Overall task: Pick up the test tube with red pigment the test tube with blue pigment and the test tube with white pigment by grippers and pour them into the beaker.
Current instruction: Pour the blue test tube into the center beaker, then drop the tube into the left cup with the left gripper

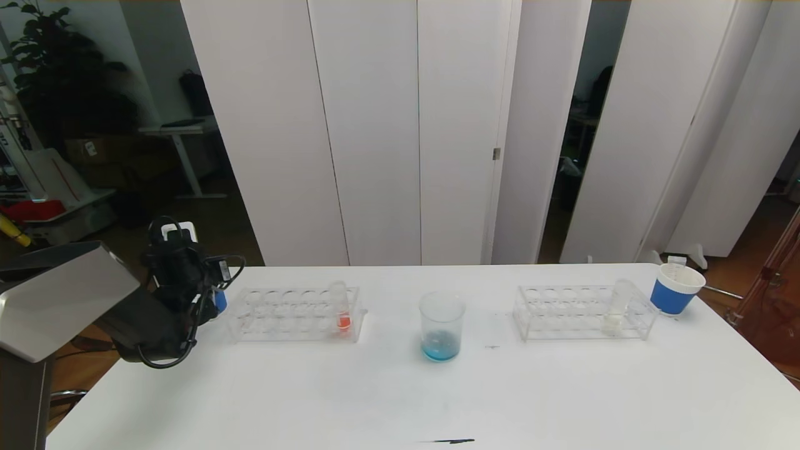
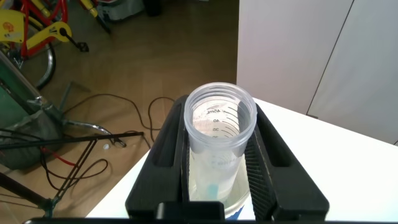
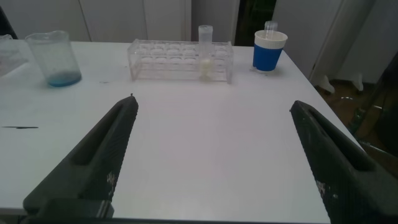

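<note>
My left gripper (image 1: 209, 294) is at the table's far left, shut on the test tube with blue pigment (image 2: 221, 127). The tube is upright and nearly empty, with a trace of blue at its bottom, and its lower end is inside a blue-and-white paper cup (image 2: 239, 200). The beaker (image 1: 442, 325) stands mid-table with blue liquid in it. The red tube (image 1: 342, 309) stands in the left rack (image 1: 294, 312). The white tube (image 1: 615, 309) stands in the right rack (image 1: 584, 311). My right gripper (image 3: 212, 104) is open and empty above bare table, out of the head view.
A second blue-and-white paper cup (image 1: 675, 289) stands at the far right by the table's back corner, with a clear tube in it (image 3: 270, 28). The left cup (image 1: 220, 300) sits close to the table's left edge. White screens stand behind the table.
</note>
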Controlling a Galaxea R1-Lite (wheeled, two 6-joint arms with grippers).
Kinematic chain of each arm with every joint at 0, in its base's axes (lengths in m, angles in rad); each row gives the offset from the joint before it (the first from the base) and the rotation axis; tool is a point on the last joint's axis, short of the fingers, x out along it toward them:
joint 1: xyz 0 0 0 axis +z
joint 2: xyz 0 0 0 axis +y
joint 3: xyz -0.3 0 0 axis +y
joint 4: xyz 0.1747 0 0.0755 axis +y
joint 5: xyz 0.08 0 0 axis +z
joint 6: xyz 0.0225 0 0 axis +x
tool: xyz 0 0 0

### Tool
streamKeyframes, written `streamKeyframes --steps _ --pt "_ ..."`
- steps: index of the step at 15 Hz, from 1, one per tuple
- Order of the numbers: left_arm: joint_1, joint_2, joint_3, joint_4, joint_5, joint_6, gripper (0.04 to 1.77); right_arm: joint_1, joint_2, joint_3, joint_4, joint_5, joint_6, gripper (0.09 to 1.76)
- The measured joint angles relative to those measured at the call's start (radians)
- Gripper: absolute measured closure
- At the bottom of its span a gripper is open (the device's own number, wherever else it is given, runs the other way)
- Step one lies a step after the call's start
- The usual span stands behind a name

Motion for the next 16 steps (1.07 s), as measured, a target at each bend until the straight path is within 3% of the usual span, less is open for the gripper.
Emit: streamKeyframes --steps 2,3,6,7,12,16 --pt "0.001 -0.001 0.002 0.0 0.0 0.003 1.21 0.0 0.0 0.0 0.0 0.0 0.0 0.1" --pt "0.001 -0.001 0.004 0.0 0.0 0.004 1.11 0.0 0.0 0.0 0.0 0.0 0.0 0.1" --pt "0.001 -0.005 0.005 0.0 0.001 0.005 0.21 0.0 0.0 0.0 0.0 0.0 0.0 0.1" --pt "0.001 -0.008 0.006 0.0 0.001 0.005 0.07 0.0 0.0 0.0 0.0 0.0 0.0 0.1" --pt "-0.003 -0.058 0.027 0.017 -0.001 0.012 0.06 0.0 0.0 0.0 0.0 0.0 0.0 0.1" --pt "-0.008 -0.185 0.09 0.05 -0.005 0.025 0.06 0.0 0.0 0.0 0.0 0.0 0.0 0.1"
